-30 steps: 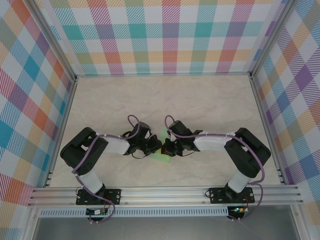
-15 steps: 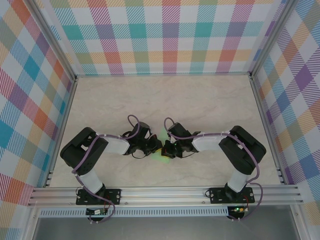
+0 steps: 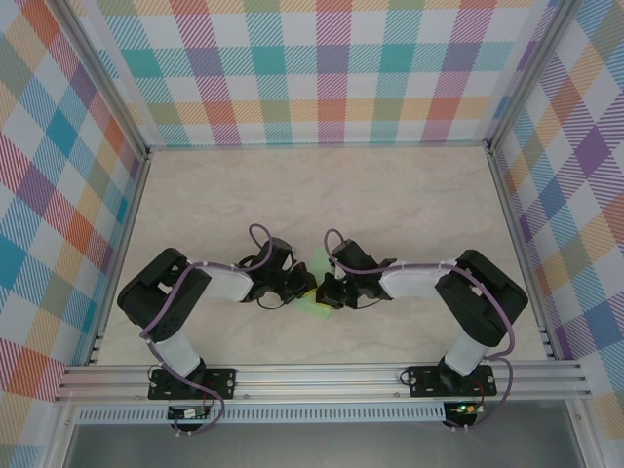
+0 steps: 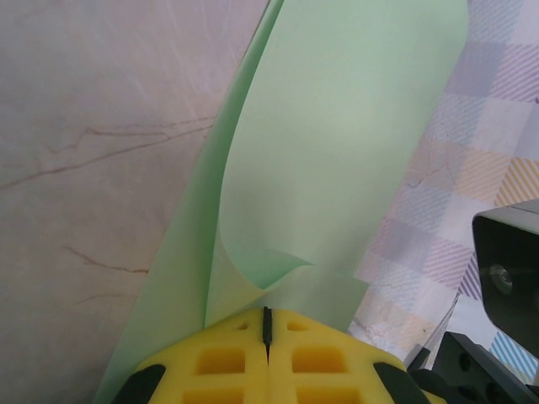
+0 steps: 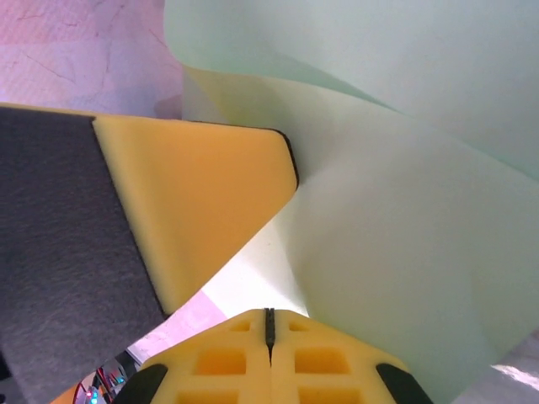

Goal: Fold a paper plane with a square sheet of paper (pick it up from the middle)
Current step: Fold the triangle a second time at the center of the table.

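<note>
Left gripper (image 4: 268, 324) and right gripper (image 5: 269, 324) sit tip to tip, both jaws shut, only the left clenched on the curling green paper (image 4: 337, 151).

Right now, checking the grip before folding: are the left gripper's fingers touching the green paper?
Touching. In the left wrist view the green paper runs into the seam between the left gripper's shut fingers.

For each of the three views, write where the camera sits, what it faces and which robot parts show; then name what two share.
Top external: above, behind the bases, facing down at the table; both arms show.
Left wrist: left arm, facing green paper; left gripper shut on it.
Right wrist: right arm, same paper; right gripper shut.
Shared: the paper.
</note>
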`<state>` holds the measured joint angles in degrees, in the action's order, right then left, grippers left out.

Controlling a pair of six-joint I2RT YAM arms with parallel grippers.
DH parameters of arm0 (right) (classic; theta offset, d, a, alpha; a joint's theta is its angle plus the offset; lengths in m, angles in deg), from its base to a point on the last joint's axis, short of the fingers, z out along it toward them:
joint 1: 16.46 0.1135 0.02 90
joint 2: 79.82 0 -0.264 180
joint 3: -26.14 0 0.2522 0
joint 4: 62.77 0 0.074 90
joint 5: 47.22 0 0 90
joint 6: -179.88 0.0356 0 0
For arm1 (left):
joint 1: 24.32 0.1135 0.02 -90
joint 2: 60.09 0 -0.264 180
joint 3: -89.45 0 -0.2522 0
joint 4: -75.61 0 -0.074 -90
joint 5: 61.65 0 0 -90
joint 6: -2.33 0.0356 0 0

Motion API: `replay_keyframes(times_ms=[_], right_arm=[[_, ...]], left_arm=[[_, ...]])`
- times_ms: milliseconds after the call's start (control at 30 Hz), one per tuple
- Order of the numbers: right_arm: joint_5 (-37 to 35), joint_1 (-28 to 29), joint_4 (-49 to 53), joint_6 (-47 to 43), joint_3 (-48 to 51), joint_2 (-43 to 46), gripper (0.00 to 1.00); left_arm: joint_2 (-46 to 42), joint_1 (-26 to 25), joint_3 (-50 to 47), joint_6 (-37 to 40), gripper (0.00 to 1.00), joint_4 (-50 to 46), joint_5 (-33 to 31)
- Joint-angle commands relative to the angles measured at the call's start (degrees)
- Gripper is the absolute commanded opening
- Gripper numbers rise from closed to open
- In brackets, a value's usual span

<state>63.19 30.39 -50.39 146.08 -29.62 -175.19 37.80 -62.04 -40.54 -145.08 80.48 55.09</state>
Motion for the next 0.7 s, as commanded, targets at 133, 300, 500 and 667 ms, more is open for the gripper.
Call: replay_keyframes(times_ms=[133, 300, 500, 667], right_arm=[[-0.2, 0.1, -4.4, 2.9, 6.6, -1.4, 0.05], [-0.2, 0.1, -3.8, 2.7, 7.8, 0.1, 0.04], [1.2, 0.1, -3.8, 1.0, 7.2, 6.1, 0.07], [1.9, 0.2, -6.3, 2.0, 8.8, 4.2, 0.06]], left_arm=[[1.5, 0.0, -0.8, 0.6, 0.0, -3.0, -0.4], [1.8, 0.0, -0.8, 0.8, 0.0, -3.0, -0.2], [1.5, -0.1, -1.2, 0.8, 0.0, -3.0, -0.4], [1.9, -0.1, -1.1, 0.8, 0.0, -3.0, -0.1]])
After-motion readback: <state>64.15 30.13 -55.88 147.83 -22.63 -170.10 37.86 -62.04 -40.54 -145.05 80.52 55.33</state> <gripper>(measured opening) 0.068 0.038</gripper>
